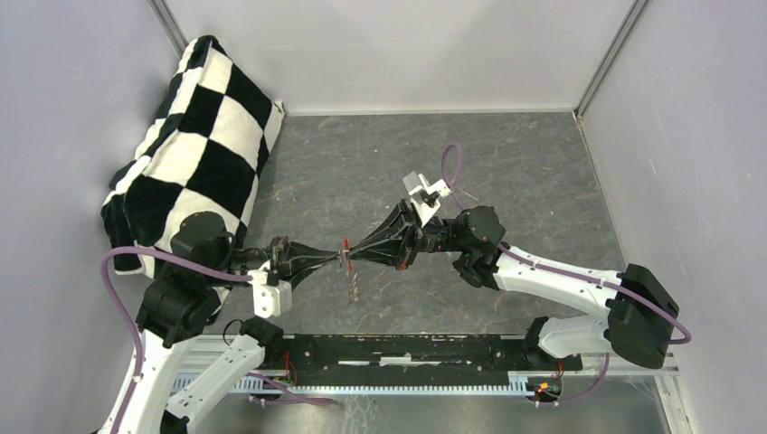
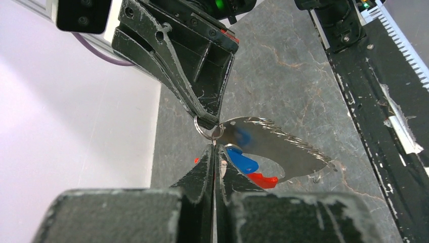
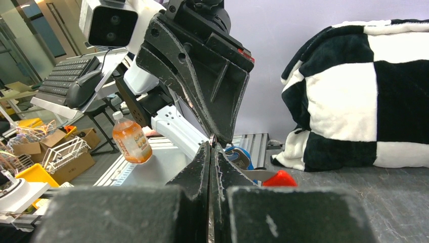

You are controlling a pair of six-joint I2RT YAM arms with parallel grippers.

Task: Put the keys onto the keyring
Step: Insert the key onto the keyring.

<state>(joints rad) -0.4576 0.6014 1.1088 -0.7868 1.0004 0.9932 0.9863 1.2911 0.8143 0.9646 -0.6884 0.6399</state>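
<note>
Several keys are seen hung below the tips; threading is judged unfinished. The keyring (image 1: 345,246) is clamped by left gripper (image 1: 337,256) and right gripper (image 1: 355,254)

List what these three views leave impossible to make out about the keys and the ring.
- Top view: keys, too small to count.
- Left wrist view: left gripper hides what it pinches.
- Right wrist view: red piece is partly hidden behind right gripper; shape unclear.

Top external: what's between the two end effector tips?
The silver keyring, with keys hanging below; left end effector and right end effector meet on it. Top view.
</note>
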